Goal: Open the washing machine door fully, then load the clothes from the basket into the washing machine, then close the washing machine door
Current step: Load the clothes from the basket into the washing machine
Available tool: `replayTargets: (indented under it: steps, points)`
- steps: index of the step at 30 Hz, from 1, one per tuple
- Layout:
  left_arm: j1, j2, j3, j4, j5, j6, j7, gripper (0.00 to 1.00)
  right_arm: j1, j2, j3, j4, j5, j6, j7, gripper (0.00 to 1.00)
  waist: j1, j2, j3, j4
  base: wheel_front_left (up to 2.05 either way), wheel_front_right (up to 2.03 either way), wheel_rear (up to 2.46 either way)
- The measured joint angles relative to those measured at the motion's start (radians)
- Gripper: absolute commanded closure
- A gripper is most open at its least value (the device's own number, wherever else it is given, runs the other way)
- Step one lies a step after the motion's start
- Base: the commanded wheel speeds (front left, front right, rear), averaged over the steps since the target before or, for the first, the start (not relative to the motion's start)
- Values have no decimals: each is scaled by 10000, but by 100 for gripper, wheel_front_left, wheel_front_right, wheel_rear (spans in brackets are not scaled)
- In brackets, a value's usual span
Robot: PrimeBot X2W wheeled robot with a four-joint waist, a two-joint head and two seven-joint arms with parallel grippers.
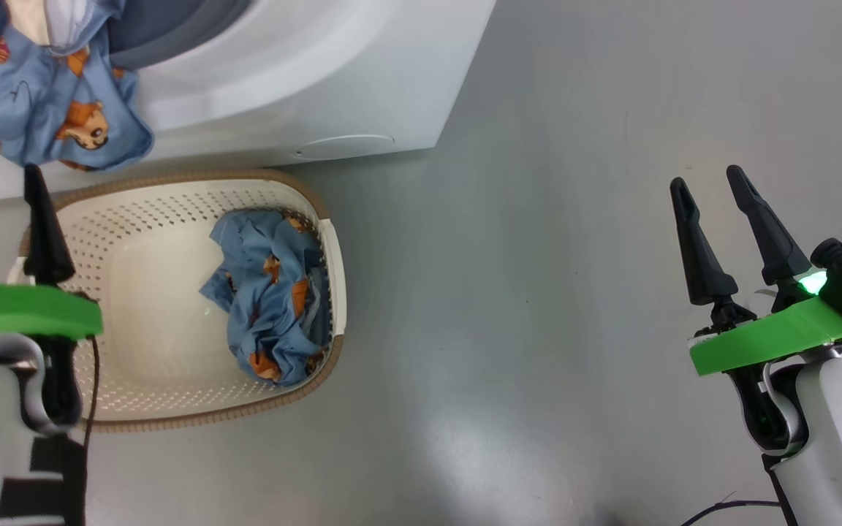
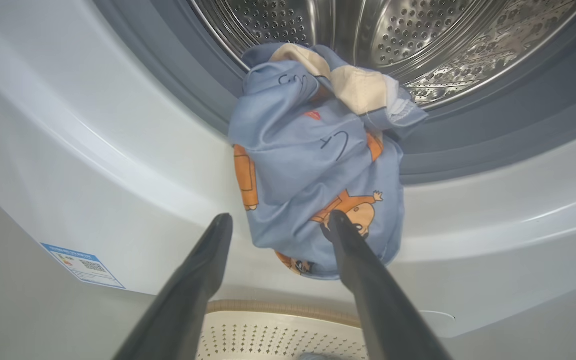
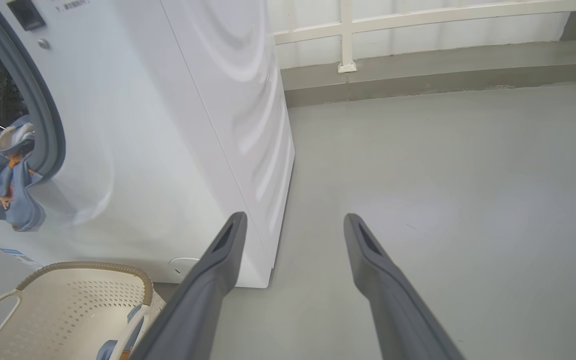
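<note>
**One garment on the drum's lip, one in the basket**

My left wrist view gives me the steel drum (image 2: 418, 35). A light blue hanging garment (image 2: 313, 165), with orange bears and a cream patch, drapes over the grey seal (image 2: 468, 145) and down the washing machine (image 2: 93, 150) front. My head view gives me the inside of the basket (image 1: 143, 292), where a second garment (image 1: 271, 292) lies crumpled against its right wall. My left gripper (image 2: 279, 216) is spread and empty below the hanging cloth. My right gripper (image 1: 706, 177) is spread and empty over the floor (image 1: 538, 329)
</note>
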Motion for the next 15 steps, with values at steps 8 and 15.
replayTargets:
  steps: [8,15]
  points:
    - [-1489,460,-282,1676,-470,0,0,0,-90,48,10,-17,0,0,0,0,0,0,325,-111,0,0,0]
    - [-2551,815,-976,2832,-857,0,0,0,-312,121,23,-42,0,0,0,0,0,0,578,-265,0,0,0]
